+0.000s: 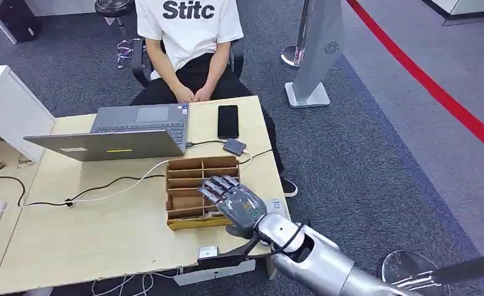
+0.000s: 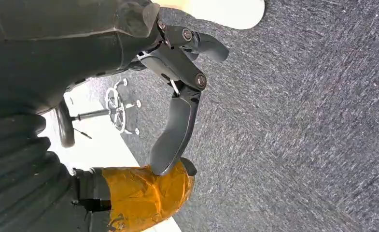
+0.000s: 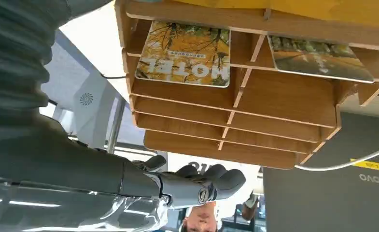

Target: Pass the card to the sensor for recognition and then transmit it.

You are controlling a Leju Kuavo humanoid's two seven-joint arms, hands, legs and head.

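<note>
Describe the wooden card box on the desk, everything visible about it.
The wooden card box is a shallow open-topped tray of thin brown board, split by slotted dividers into two columns of narrow compartments. It sits flat on the pale desk, near the laptop. The right wrist view shows two cards: a yellow hotel card and a greenish card. The right hand hovers over it, fingers extended; contact is unclear.

Even indoor lighting, soft shadows, moderate sharpness across three views.
The head view is bright and evenly lit; the table (image 1: 103, 228) shows only faint shadows, and the silver right arm (image 1: 316, 256) carries bright highlights. The left wrist view blows out the pale upright surface (image 2: 95, 145) to white, while the carpet (image 2: 313, 121) looks grainy. In the right wrist view, the near ribbed cover (image 3: 13, 63) is blurred.
</note>
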